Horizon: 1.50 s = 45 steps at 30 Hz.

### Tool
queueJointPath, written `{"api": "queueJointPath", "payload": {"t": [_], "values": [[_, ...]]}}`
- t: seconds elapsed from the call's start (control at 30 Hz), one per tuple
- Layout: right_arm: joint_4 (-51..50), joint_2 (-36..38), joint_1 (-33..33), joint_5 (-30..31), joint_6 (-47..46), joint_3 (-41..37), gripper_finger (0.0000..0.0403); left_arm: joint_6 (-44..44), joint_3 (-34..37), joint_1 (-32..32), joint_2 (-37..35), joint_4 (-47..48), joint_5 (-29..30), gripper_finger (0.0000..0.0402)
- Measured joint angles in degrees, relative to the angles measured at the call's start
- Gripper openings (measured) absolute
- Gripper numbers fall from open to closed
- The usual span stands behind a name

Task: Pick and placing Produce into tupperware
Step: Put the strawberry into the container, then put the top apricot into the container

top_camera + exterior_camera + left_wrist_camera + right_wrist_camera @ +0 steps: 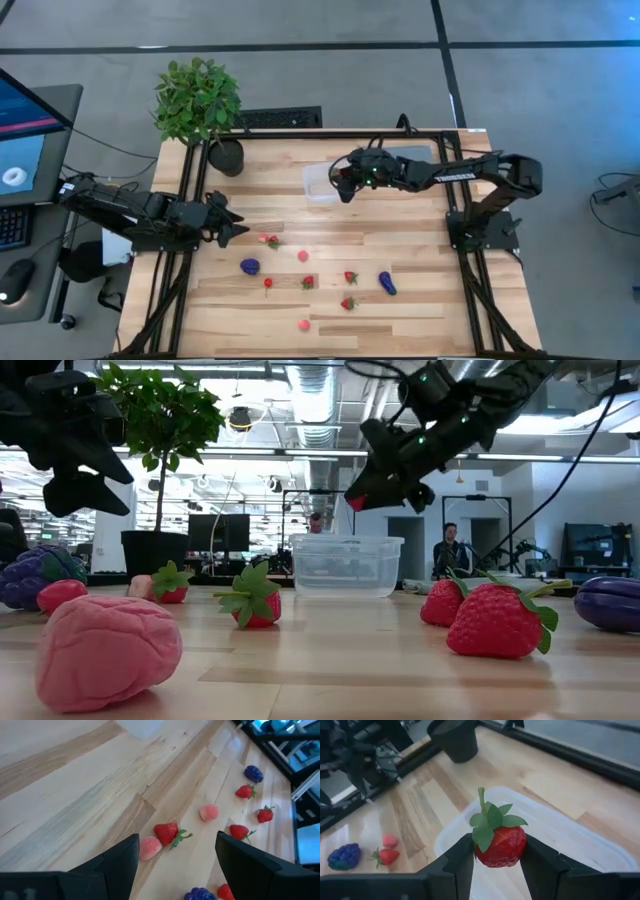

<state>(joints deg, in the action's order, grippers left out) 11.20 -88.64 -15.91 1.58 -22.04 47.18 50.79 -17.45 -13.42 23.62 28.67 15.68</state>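
strawberry [500, 845]: red, green leaves | tupperware [560, 827]: clear | table [400, 225]: pale wood

Above tupperware [320, 185]: open top, my approach is unobstructed.
Back-left corner: potted plant [200, 105] stands out of my way.
Front table [400, 245]: scattered produce [307, 282], gaps passable.

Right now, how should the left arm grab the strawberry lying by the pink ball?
Pinch the strawberry across its fat red middle, coming straight down from above. It lies on its side with its leafy top pointing away from the pink ball, which sits very close, so mind that side.
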Motion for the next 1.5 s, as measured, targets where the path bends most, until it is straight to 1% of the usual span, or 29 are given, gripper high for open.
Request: {"api": "queueJointPath", "payload": {"t": [0.13,0.27,0.53,0.93,1.17,1.23,1.33,1.5], "values": [[0.71,-2.14,-0.44,-0.3,-0.02,0.02,0.0177,0.71,0.0,0.01,0.01,-1.02,0.0,0.0249],[1.54,-3.61,-0.32,-0.3,0.0,0.02,0.0176,0.87,0.0,-0.01,0.01,-1.97,0.0,0.0249],[1.27,-3.65,-0.8,-0.21,1.03,0.02,0.0173,0.87,0.0,0.01,-0.01,-2.71,0.82,0.0249],[1.24,-3.65,-1.87,-0.28,-0.06,0.04,0.0198,0.89,-0.01,-0.01,0.01,-2.73,1.58,0.0249],[1.31,-3.53,-1.87,-1.14,-0.07,0.06,0.0227,0.89,0.0,0.01,0.01,-2.73,1.63,0.0249],[1.51,-2.7,-1.77,-2.81,0.23,0.06,0.0235,0.89,0.0,-0.01,0.01,-2.73,1.64,0.0249],[1.56,-0.1,-0.96,-3.49,1.87,0.1,0.0239,0.89,0.0,-0.01,0.01,-2.73,1.66,0.0249],[-0.6,7.34,1.25,-2.86,5.93,0.1,0.0238,0.91,0.0,-0.01,-0.01,-2.73,2.81,0.0249]]}}
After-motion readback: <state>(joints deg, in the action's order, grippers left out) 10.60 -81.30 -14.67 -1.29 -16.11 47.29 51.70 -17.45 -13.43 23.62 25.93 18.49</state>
